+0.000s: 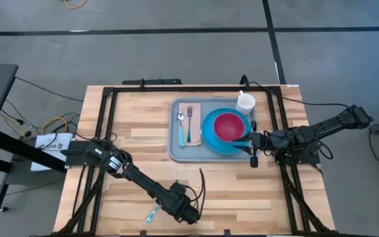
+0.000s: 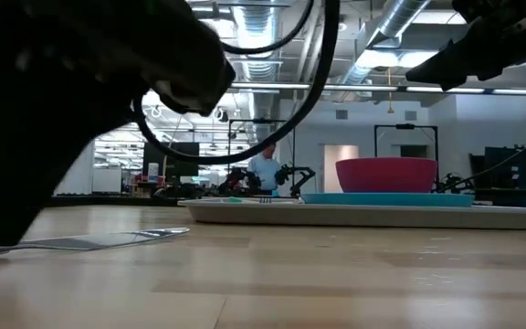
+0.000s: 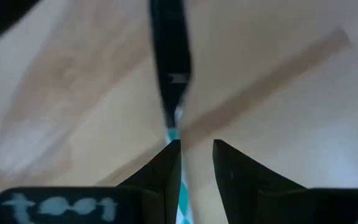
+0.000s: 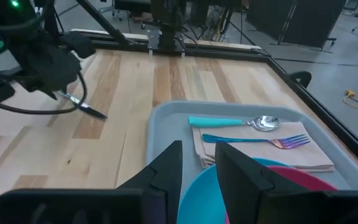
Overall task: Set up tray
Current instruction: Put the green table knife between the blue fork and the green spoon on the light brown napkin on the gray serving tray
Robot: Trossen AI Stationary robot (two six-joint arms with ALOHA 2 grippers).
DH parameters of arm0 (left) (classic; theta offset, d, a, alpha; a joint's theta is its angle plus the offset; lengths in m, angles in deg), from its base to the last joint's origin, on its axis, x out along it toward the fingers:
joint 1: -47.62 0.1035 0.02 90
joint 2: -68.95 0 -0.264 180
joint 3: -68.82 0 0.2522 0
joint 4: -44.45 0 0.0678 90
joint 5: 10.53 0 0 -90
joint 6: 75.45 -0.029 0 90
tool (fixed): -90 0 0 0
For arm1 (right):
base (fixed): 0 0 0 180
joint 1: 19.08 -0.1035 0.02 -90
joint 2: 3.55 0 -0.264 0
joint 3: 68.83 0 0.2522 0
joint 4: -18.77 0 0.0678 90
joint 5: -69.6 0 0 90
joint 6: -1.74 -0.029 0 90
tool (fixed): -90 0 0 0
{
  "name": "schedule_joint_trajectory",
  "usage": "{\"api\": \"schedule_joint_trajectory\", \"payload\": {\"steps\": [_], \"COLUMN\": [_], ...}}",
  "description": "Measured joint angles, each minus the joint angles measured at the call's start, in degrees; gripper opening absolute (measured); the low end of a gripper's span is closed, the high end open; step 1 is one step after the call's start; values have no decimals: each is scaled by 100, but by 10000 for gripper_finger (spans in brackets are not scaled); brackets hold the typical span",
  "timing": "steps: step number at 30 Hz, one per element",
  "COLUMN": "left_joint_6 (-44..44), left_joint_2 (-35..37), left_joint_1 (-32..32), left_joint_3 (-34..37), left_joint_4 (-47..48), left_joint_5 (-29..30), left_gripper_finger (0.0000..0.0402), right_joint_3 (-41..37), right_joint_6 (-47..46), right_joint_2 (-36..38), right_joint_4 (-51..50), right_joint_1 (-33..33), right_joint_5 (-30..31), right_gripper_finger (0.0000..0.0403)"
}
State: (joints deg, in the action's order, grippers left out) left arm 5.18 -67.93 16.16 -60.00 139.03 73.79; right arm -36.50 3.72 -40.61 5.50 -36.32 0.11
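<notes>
I've got the tray [image 1: 176, 153] mid-desk nearly dressed: napkin, fork, spoon, blue plate [image 1: 210, 139], red bowl, cup beside. The knife [image 1: 152, 213] lies on the desk under my left gripper [image 1: 191, 214], jaws slightly parted, straddling it. Right gripper [image 1: 247, 140] hovers at the plate, grasping nothing.

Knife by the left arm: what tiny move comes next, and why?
Probably close the left end effector on the knife: its teal handle lies beside the open fingers, and the tray already holds the fork and spoon.
</notes>
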Motion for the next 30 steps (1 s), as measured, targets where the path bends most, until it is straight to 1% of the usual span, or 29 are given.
{"api": "schedule_joint_trajectory", "payload": {"steps": [7, 9, 14, 23, 30], "left_joint_6": [-203, -222, -222, -338, -352], "left_joint_2": [0, 0, 0, 0, 0], "left_joint_1": [153, 159, 135, 135, 135], "left_joint_3": [4, 4, 4, 4, 4], "left_joint_4": [597, 512, 67, 322, 185], "left_joint_5": [-34, -132, -107, -86, 19], "left_gripper_finger": [83, 83, 83, 83, 83], "right_joint_3": [0, 0, 0, 0, 0], "right_joint_6": [0, 2, 2, 2, 2], "right_joint_2": [0, 0, 0, -1, 0], "right_joint_4": [0, 0, 0, 0, 0], "right_joint_1": [0, 0, 0, 0, 0], "right_joint_5": [-79, -96, -102, -114, -114], "right_gripper_finger": [91, 91, 91, 91, 91]}}
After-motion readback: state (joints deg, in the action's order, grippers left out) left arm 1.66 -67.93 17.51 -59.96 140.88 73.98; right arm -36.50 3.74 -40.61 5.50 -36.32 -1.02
